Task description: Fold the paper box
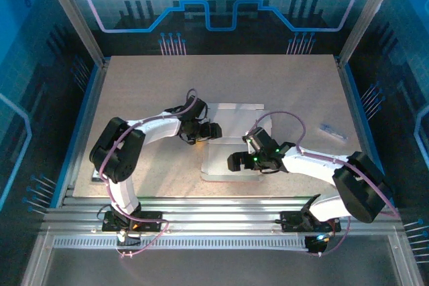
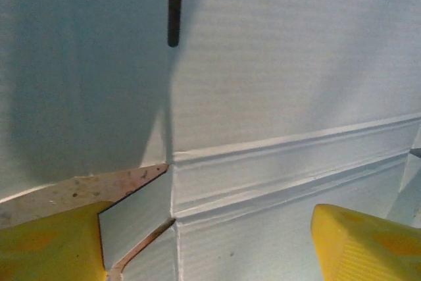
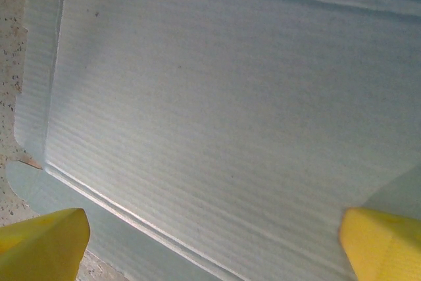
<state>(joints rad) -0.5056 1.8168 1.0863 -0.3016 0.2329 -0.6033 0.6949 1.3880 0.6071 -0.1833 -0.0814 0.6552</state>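
Observation:
The paper box lies flat in the middle of the table, whitish face up, with creased panels and flaps. My left gripper is at its left edge. In the left wrist view that gripper is open, yellow fingertips wide apart. They straddle a crease junction of the paper box with a small side flap and a dark slot. My right gripper hovers over the near panel. It is open just above the paper box, near a rounded flap corner.
A small grey card lies at the right of the speckled table. Metal frame posts and rails border the table on the left, right and near sides. Bare tabletop shows beside the box's left edge.

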